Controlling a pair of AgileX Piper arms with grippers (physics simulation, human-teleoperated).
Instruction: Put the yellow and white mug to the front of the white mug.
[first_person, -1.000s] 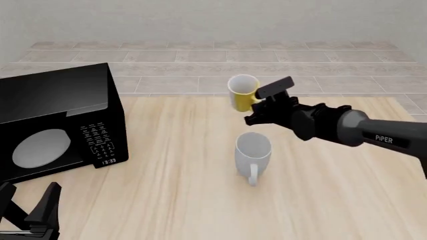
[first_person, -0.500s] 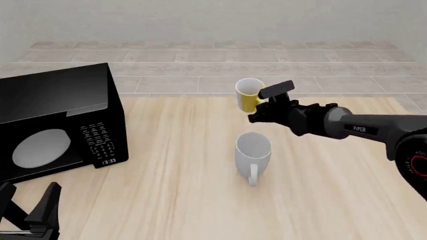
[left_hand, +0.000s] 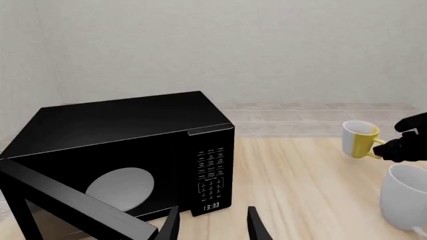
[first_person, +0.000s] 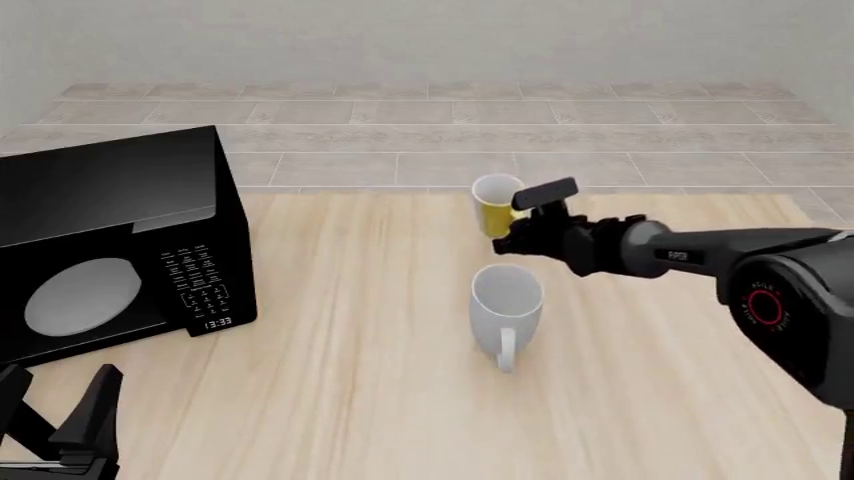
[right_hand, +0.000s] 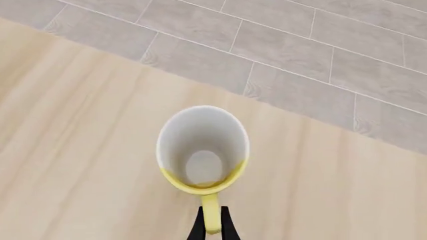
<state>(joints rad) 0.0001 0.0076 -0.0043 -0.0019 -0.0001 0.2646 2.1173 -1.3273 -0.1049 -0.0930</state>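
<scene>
Fingers (first_person: 100, 400) of the left gripper (first_person: 54, 415) are showing nearest to us, at the near left corner of the table (first_person: 334, 400); we are recording them as spread apart with nothing between them, the arm sitting low beside the black microwave (first_person: 114, 250).

Further out, near the table's middle, the white mug (first_person: 506, 305) is standing upright, its mouth facing up and its loop handle pointing toward the near edge.

Beyond that mug, the right arm is coming in from the right, stretched long and nearly level across the table, with its wrist turned so the right gripper (first_person: 514, 224) is lying beside the yellow and white mug (first_person: 497, 203). We are noting in the right wrist view that the two fingers (right_hand: 198, 227) are closed narrowly on the yellow handle, gripping it from either side. This mug (right_hand: 202, 150) is being held close over the far part of the table, just short of the far edge, directly behind the white mug and apart from it. Its long axis is running near vertical with a slight tilt, mouth up, white interior showing, and its handle is pointing right toward the gripper. We cannot tell whether its base is touching the wood.

Tiled floor (first_person: 427, 140) is lying past the table edge.
</scene>
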